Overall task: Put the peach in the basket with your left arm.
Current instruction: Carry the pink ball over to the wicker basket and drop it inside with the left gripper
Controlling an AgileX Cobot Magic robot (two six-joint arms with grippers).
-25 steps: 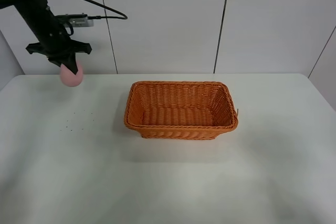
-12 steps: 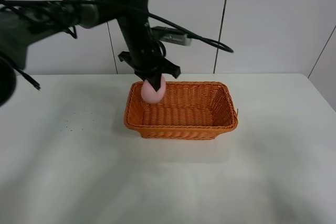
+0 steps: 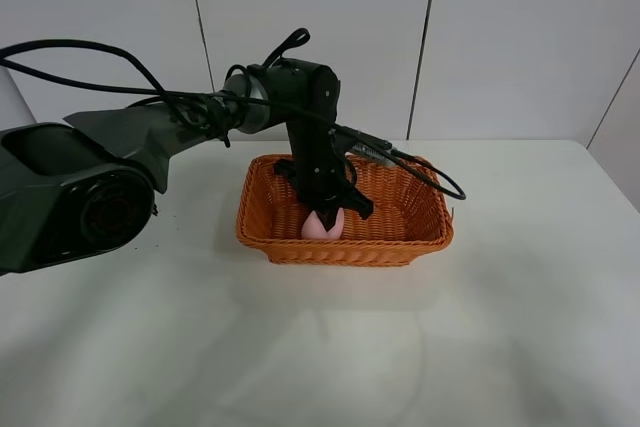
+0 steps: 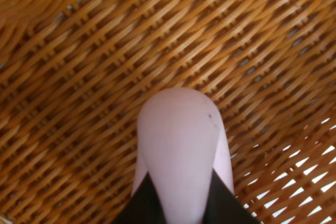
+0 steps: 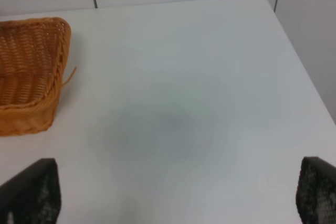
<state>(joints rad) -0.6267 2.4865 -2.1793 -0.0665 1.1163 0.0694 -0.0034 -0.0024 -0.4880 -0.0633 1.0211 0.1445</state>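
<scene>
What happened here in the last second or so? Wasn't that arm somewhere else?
The left arm swung from the far left of the table over to the basket and lowered the peach deep inside it. The left gripper is still shut on the peach; nothing was let go. The basket has not moved.

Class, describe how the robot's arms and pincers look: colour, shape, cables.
The left arm is black, with bulky rounded joints and thin black cables looping off it. Its pincer is black with tapering pointed fingers. Of the right pincer only two black, grainy-textured fingertips show.
</scene>
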